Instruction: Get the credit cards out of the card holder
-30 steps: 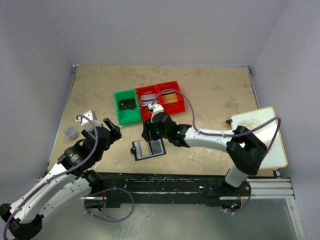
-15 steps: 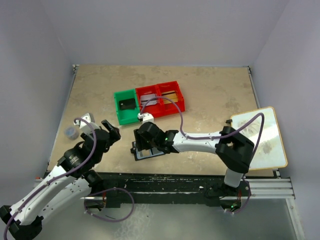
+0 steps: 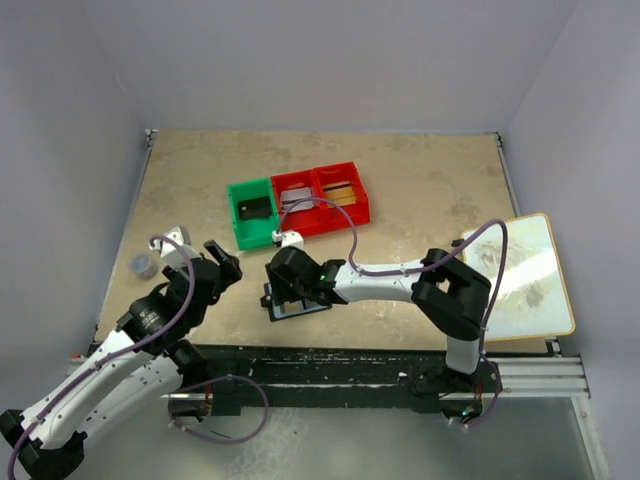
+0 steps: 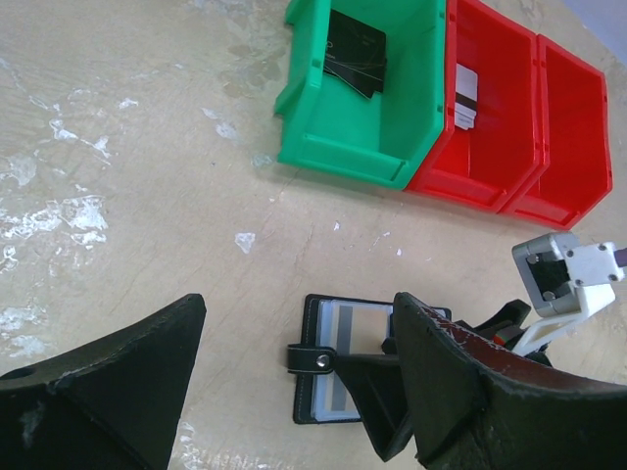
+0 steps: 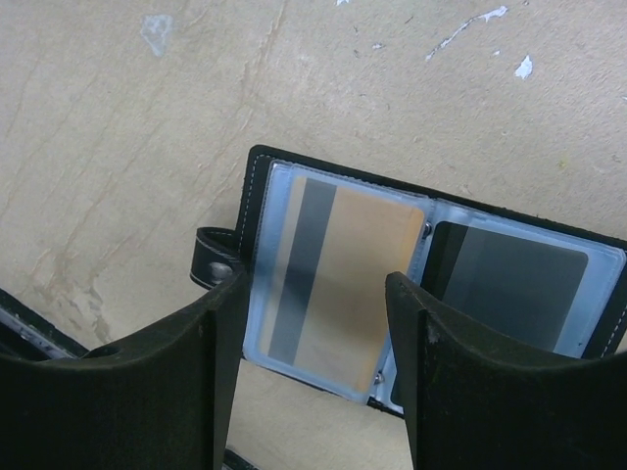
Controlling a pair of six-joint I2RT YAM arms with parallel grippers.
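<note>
Hovering over the small black folding card holder [image 5: 252, 196], which lay open on the beige tabletop [image 3: 420, 190] near the arms' bases, the right gripper [image 5: 315, 294] had its jaws spread, clasping nothing. Between them showed a gold-brown plastic card [image 5: 362, 284] in one clear sleeve; a dark grey card [image 5: 509, 284] sat in the other. The left gripper [image 4: 299, 323] hung nearby, likewise spread and empty.

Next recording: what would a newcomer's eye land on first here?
The open card holder lying flat on the table draws the eye first, the right claw poised open over it, framing a gold card in its clear sleeve. Behind it stands a row of one green bin and two red bins, cards already inside.
</note>
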